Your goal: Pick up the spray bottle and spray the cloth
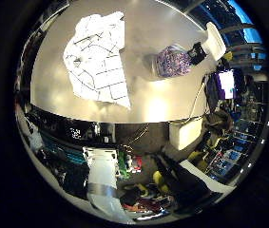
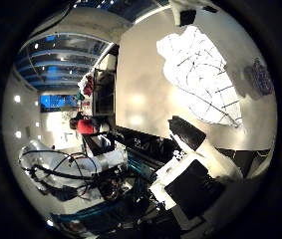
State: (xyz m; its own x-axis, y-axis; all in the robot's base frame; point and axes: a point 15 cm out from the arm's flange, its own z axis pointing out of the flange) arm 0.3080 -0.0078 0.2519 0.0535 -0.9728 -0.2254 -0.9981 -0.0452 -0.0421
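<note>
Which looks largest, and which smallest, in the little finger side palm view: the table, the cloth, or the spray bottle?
1. The table takes the most space.
2. The cloth, white with dark lines, lies spread on it.
3. The spray bottle, with a purple pattern, looks smallest; it lies on the table apart from the cloth.

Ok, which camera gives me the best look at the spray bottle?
The little finger side palm view: the spray bottle lies on the table beside the cloth, in clear view except for one end, partly covered by a black fingertip. The thumb side view catches it only small, near the picture's edge.
</note>
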